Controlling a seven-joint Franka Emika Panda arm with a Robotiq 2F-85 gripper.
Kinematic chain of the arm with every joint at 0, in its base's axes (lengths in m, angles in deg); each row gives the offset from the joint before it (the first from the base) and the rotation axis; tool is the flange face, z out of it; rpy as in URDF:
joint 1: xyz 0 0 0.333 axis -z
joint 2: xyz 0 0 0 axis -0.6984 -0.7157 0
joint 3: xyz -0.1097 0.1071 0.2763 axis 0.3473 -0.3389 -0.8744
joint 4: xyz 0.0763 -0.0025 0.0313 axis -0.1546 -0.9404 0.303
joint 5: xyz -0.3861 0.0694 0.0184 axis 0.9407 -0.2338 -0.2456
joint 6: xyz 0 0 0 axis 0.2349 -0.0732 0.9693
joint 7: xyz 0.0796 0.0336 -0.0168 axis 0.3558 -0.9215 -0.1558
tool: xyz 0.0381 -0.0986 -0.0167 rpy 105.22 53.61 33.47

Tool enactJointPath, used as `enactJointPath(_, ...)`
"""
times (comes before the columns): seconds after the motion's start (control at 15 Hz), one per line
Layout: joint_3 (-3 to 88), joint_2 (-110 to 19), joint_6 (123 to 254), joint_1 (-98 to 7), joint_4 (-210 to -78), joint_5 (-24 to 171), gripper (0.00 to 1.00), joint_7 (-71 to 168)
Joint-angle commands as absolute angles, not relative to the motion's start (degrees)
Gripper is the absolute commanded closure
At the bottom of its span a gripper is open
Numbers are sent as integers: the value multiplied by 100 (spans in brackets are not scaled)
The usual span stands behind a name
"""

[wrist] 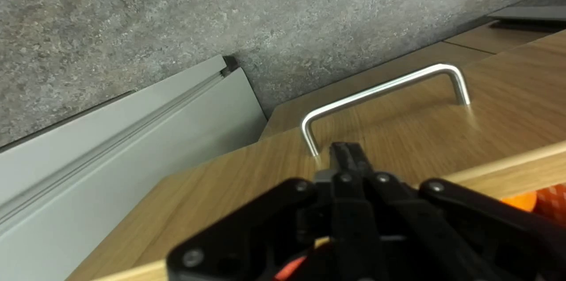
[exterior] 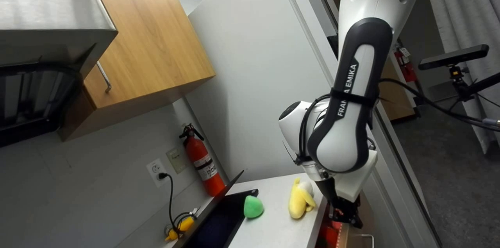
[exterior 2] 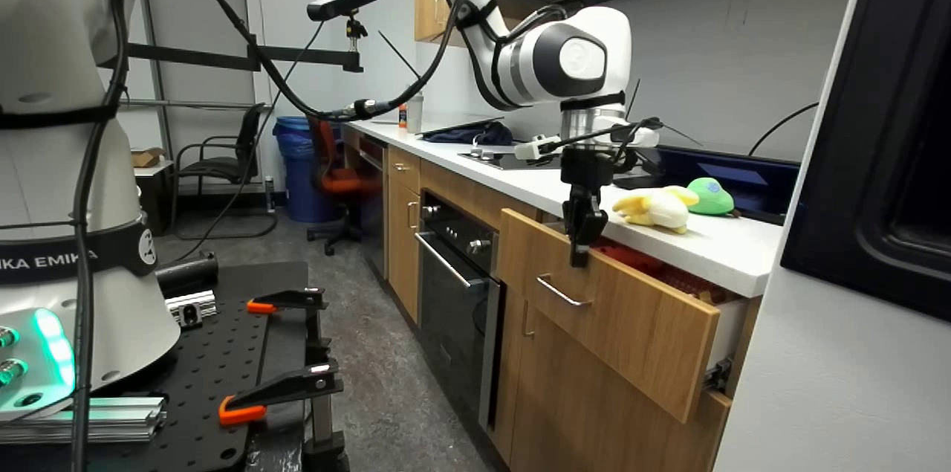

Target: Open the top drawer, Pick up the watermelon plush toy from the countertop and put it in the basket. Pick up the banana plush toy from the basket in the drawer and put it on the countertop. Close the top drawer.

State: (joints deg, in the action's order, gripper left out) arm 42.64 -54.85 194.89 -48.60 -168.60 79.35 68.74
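Gripper (wrist: pixel 347 150), fingers drawn fully together and holding nothing, hangs at the front of the top drawer (exterior 2: pixel 631 323), its tips near one foot of the handle (wrist: pixel 382 90); whether they touch wood or metal cannot be told. The drawer stands pulled out, and I judge closing it to be the likely step. A push from there, a little off the panel's middle, could twist the drawer and make it bind; set too high, the tips would slip over the rim and jab the red basket (exterior 2: pixel 687 281) inside. Anything piled high there might catch beneath the countertop (exterior 2: pixel 721 249). On it, near the edge, lies the banana plush toy (exterior 2: pixel 661 210), which a sideways swing could knock into the drawer. Farther back, apart, sits a green plush toy (exterior 2: pixel 711 197); if that is the watermelon, which I cannot tell, closing now would leave it out.
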Motion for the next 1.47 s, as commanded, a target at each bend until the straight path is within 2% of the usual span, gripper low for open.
enactJointPath(0.0,4348,-5980,19491,-4994,-16149,7842,100,6944)
enactJointPath(0.33,4400,-6386,19452,-5102,-15444,7891,100,6940)
enactJointPath(0.53,4442,-6236,19290,-5121,-15549,7931,100,6913)
enactJointPath(0.87,4537,-5589,19144,-5221,-16328,8048,100,6937)
enactJointPath(1.4,4413,-3815,19031,-5372,-17879,8351,100,7231)
